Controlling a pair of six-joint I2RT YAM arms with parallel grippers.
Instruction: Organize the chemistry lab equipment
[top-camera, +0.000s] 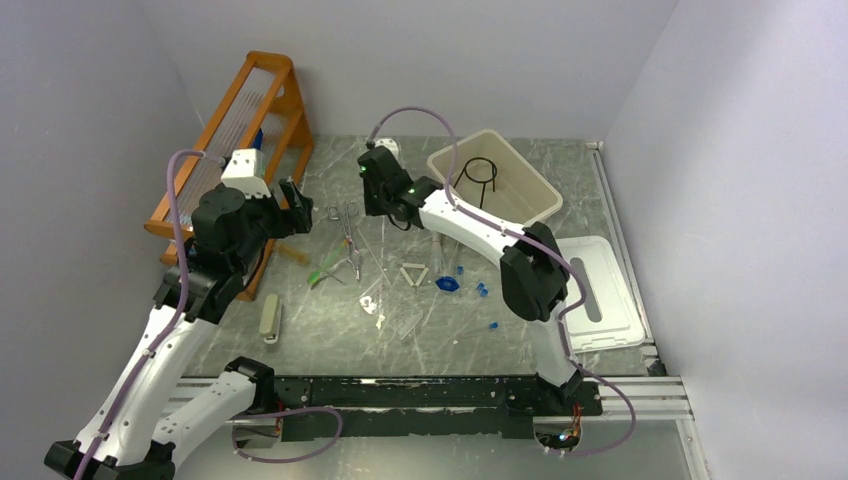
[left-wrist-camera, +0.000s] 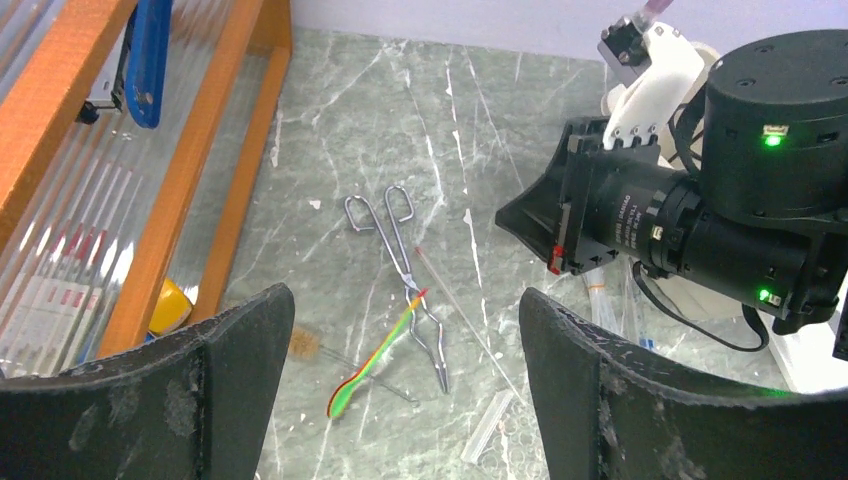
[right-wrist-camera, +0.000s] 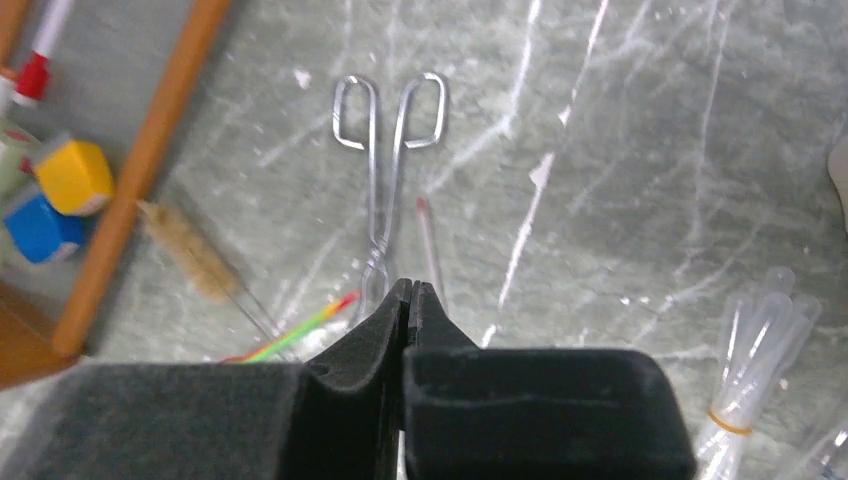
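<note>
The left gripper (left-wrist-camera: 403, 305) has its fingers spread wide and holds nothing; the orange wooden rack (left-wrist-camera: 180, 190) lies outside its left finger. Ahead, between those fingers, lie the metal scissor-handled forceps (left-wrist-camera: 405, 270), crossed by the green-handled flat tool (left-wrist-camera: 375, 355). The right gripper (right-wrist-camera: 408, 292) has its fingers pressed together. The forceps lie directly beyond its tips, the thin clear red-tipped tube (right-wrist-camera: 430, 250) just right of them. The tips do not pinch that tube.

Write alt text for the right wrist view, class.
The black right gripper is shut above a grey marbled table, tips pointing at silver metal forceps with loop handles. A thin pale rod lies beside them.
</note>
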